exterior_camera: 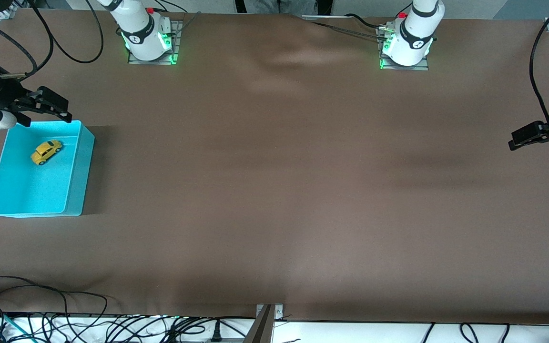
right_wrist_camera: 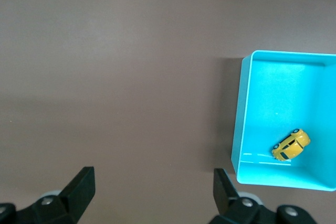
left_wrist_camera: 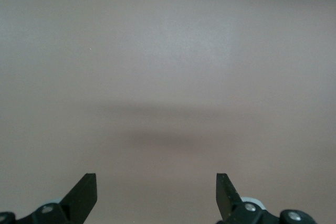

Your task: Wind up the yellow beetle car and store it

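Note:
The yellow beetle car [exterior_camera: 45, 151] rests on its wheels inside the turquoise bin [exterior_camera: 77, 164], at the right arm's end of the table. The right wrist view also shows the car [right_wrist_camera: 291, 145] lying in the bin [right_wrist_camera: 241, 114]. My right gripper [exterior_camera: 57, 110] hangs open and empty over the bin's rim toward the robots' bases. In its own view the right gripper [right_wrist_camera: 153, 187] has only bare table between its fingers. My left gripper [exterior_camera: 522, 137] waits open over the left arm's end of the table, and the left gripper [left_wrist_camera: 156, 192] holds nothing.
The brown table mat [exterior_camera: 274, 181] spreads between the two arms. Loose black cables [exterior_camera: 65, 319] lie along the table edge nearest the front camera. A metal bracket [exterior_camera: 267, 319] sticks up at that edge's middle.

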{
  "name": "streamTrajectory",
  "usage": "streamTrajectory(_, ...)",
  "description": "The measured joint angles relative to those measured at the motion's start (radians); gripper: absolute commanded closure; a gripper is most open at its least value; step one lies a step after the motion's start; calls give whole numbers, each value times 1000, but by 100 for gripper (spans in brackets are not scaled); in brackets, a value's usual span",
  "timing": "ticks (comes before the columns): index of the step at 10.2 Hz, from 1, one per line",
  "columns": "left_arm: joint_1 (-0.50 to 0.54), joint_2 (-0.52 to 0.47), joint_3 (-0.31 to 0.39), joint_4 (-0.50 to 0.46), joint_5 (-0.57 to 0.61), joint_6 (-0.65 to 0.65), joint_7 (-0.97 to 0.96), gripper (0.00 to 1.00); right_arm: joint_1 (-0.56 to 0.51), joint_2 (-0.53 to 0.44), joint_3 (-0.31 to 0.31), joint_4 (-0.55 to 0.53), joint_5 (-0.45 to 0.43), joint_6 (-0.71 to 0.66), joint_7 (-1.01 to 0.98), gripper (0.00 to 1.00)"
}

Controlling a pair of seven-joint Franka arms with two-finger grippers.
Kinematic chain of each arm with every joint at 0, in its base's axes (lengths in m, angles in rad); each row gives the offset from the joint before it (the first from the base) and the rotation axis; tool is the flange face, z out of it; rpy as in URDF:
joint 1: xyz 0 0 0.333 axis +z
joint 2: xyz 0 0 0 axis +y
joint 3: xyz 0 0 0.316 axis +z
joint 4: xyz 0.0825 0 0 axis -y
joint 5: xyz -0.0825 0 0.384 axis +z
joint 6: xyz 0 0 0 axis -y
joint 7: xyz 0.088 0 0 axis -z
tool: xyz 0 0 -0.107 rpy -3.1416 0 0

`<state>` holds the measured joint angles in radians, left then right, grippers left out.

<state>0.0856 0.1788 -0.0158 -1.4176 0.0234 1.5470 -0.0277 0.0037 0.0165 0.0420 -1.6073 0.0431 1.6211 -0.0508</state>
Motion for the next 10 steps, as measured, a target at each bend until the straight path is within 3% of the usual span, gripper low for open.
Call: streamTrajectory(10, -5, 2, -4, -43, -1, -5, 35, 0, 1, 2, 0, 0, -3, -30, 0, 0)
